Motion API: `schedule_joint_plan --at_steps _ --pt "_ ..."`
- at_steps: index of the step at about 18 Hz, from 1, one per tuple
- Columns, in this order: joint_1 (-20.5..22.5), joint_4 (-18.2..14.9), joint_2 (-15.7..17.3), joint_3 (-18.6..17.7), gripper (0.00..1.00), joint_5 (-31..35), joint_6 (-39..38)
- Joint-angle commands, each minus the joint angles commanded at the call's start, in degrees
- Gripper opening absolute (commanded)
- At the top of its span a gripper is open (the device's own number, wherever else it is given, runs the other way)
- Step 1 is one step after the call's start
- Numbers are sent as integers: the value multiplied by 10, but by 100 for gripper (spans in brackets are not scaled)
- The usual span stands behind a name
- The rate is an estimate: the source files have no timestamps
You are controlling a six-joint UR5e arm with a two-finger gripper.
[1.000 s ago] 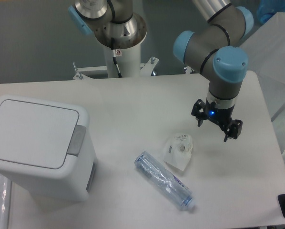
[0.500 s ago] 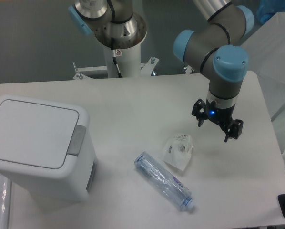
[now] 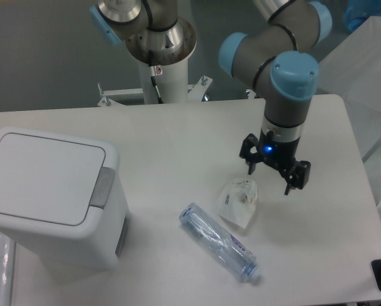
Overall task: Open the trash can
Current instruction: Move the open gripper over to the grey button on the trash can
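Observation:
The trash can (image 3: 50, 197) is a large white boxy bin at the left of the table. Its flat white lid (image 3: 41, 178) lies shut, and the grey push tab (image 3: 101, 187) sits at the lid's right edge. My gripper (image 3: 270, 177) hangs open and empty over the right half of the table, far to the right of the can. Its two black fingers (image 3: 291, 182) are spread apart and point down.
A crumpled white plastic wrapper (image 3: 239, 201) lies just below and left of the gripper. A clear plastic bottle (image 3: 219, 242) lies on its side in front of it. The arm's base column (image 3: 158, 64) stands at the table's back edge.
The gripper has moved a little to the left, toward the crumpled wrapper. The trash can, wrapper and bottle have not moved.

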Motion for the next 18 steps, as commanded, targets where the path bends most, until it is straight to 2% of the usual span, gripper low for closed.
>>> schedule_joint_plan --at_steps 2,4,6,11,13,18 --pt "-14 1 6 -1 100 -11 -34" --pt "-20 1 12 -2 100 -53 -68" --pt "-29 2 33 -5 100 -72 -125" --pt "-45 2 47 -6 100 -139 -190" --pt "-52 2 56 1 100 -141 -246" --pt "-98 2 70 13 100 -142 -328"
